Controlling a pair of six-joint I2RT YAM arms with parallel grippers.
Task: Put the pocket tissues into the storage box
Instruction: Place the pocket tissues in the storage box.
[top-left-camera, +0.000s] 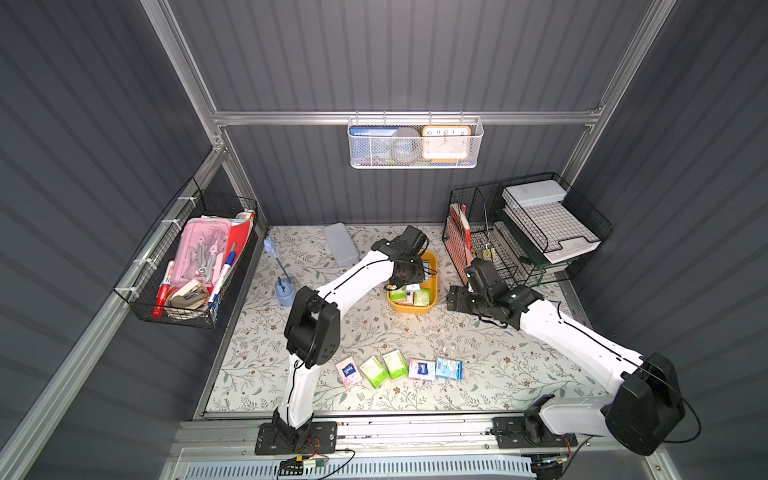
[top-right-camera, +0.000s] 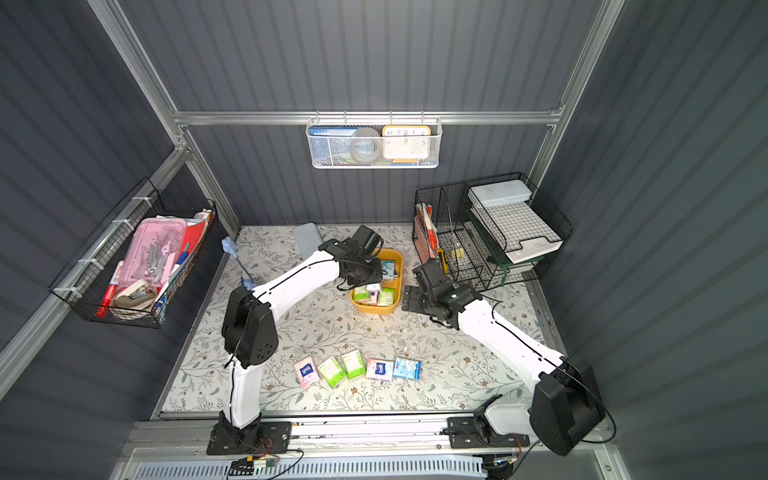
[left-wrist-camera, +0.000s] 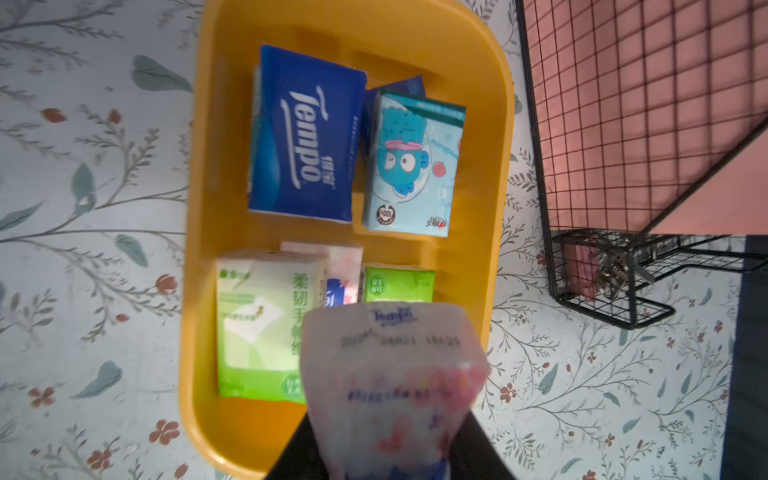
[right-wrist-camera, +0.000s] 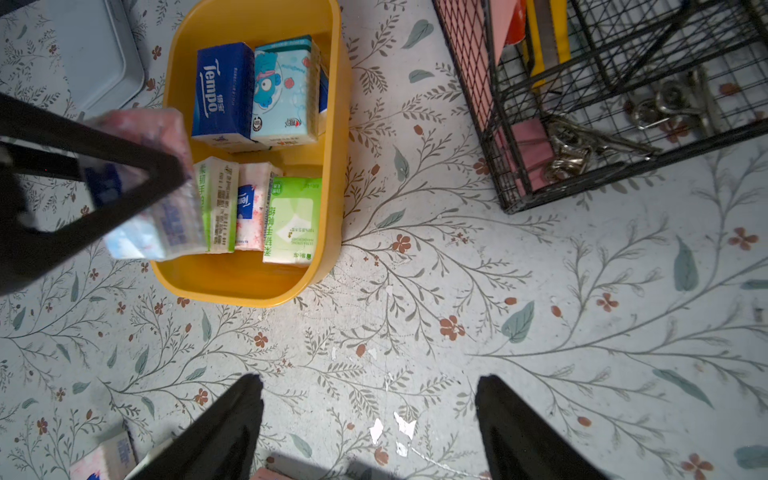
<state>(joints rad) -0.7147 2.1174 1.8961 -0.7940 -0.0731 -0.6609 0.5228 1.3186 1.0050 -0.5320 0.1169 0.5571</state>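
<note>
The yellow-orange storage box stands at the back middle of the table. Inside lie several pocket tissues: a dark blue packet, a light blue one, two lime green ones and a pink-white one. My left gripper hangs over the box's near half, shut on a pink-white packet. My right gripper is open just right of the box, with nothing between its fingers. Several more packets lie in a row near the front edge.
A grey flat case lies behind the box to the left. A black wire organiser stands close to the right of the box. A blue brush in a holder stands at the table's left edge, and wire baskets hang on the walls.
</note>
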